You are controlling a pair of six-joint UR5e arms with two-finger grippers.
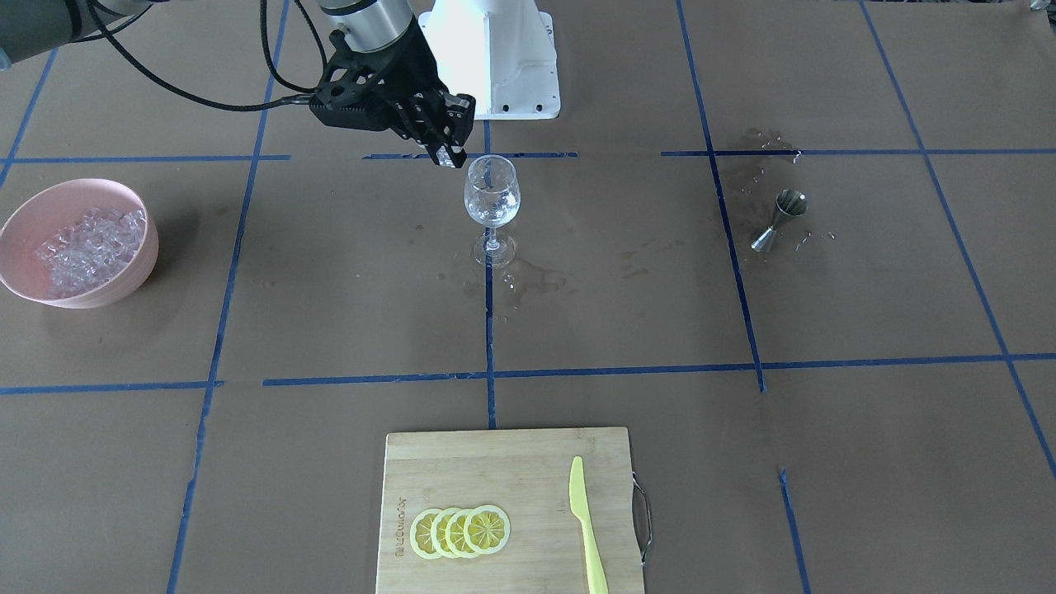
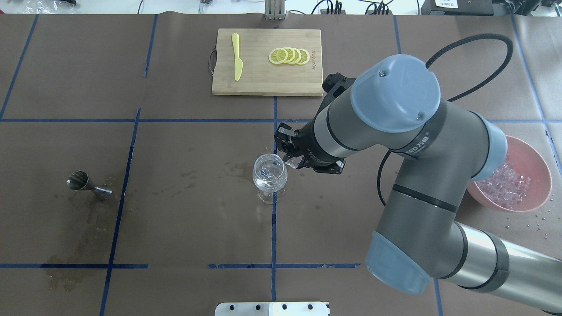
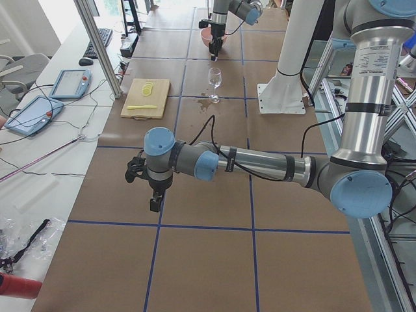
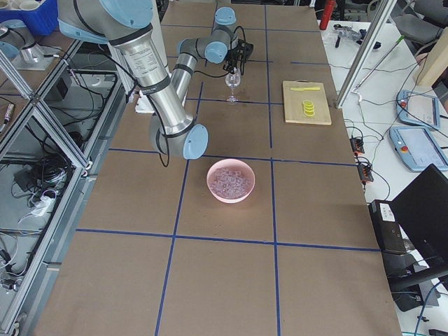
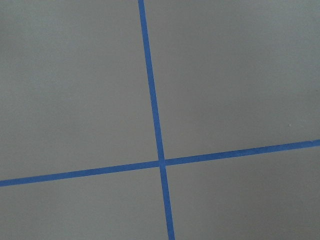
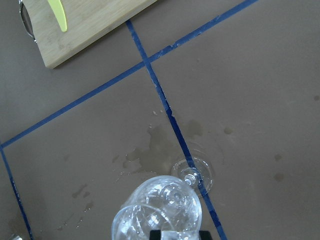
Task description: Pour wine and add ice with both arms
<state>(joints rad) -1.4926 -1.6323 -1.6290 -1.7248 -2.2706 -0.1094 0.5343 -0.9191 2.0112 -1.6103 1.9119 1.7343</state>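
**Item 1. Right gripper (image 1: 450, 157).** Fingers pinched on one ice chunk (image 2: 293, 163), which shows as a clear lump between the tips. The tool points down, so the chunk would fall straight once let go.

**Item 2. Wine glass (image 1: 492, 198).** Upright, just beside and slightly below the fingertips. The rim is near the tips, but the tips do not look centred over the mouth. Clear, glinting contents sit low in the bowl; the wine cannot be told from any ice there.

**Item 3. Ice heap (image 1: 87, 247), in pink bowl (image 1: 124, 276).** Well apart from the tool, on its own arm's side. This is judged to be the supply within that arm's reach.

**Item 4. Jigger (image 1: 780, 219).** Standing upright, well beyond the glass on the side away from the tool. Judged to be already poured from and set aside.

**Item 5. Left gripper (image 3: 155, 203).** Far from the glass, hanging over bare taped paper. Whether it is open or closed cannot be told. It is probably parked clear of the working arm.

**Item 6. Cutting board (image 1: 495, 462), with lemon slices (image 1: 460, 530) and knife (image 1: 587, 528).** Past the glass, across the table from the tool.

**Next move, judged.** A small shift over the mouth, then release.
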